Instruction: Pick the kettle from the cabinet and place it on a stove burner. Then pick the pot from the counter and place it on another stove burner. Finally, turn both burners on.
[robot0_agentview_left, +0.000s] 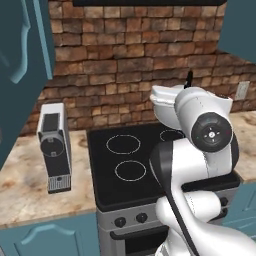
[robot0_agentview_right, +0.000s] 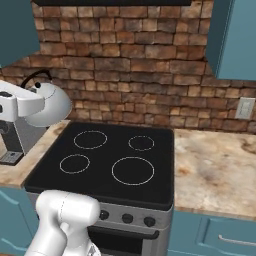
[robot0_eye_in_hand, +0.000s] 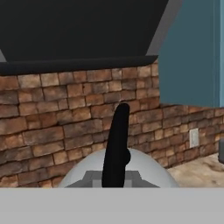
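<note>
even flat rendered light, soft textures, faint sheen perhaps on cooktop (robot0_agentview_right: 150, 155)

base views flank cooktop (robot0_agentview_left: 145, 165), hand view close

The kettle (robot0_agentview_right: 47, 107) is showing a smooth, silvery metal dome with a matt black handle. The cooktop (robot0_agentview_right: 107, 162) is presenting glossy black glass. The countertop (robot0_agentview_right: 215, 165) is displaying marbled stone; the wall (robot0_agentview_right: 135, 95) is showing rough brick.
</note>
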